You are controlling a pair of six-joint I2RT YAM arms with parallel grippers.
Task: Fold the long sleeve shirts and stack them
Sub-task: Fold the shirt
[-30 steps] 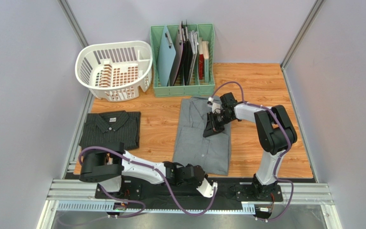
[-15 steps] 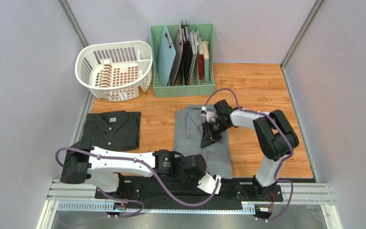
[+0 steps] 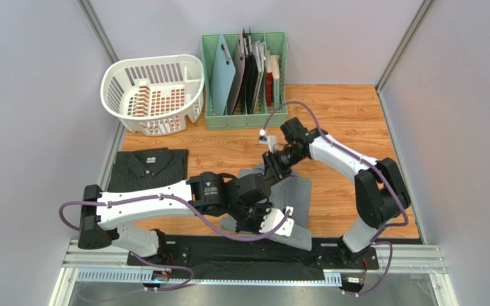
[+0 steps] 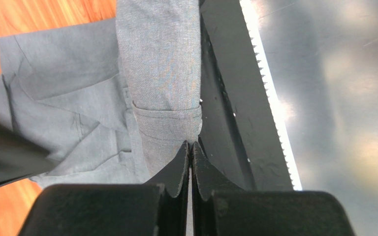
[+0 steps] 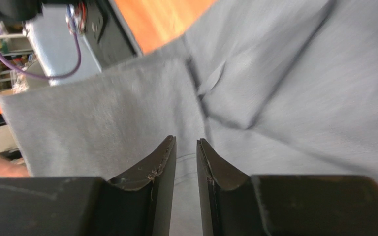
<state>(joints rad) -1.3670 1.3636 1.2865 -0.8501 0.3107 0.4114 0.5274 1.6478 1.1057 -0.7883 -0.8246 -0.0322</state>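
Top external view shows you the grey shirt [image 3: 300,190] bunched on the desk [image 3: 346,115] just ahead of the arm bases, with both arms over it. Your left pincer [image 4: 191,148] is clamped tight on the cuff [image 4: 169,123] of a grey sleeve [image 4: 159,59], which stretches away from the tips along the black base plate [image 4: 225,98]. Your right pincer [image 5: 186,143] sits at the shirt's far edge, jaws a sliver apart with grey cloth right under them; you cannot tell whether any fold is caught there. The dark pinstriped shirt [image 3: 148,171] lies folded, collar toward the far side, near the desk's left edge, well apart from the grey one. Behind them stand a white basket [image 3: 152,62] and a green file rack [image 3: 244,119].
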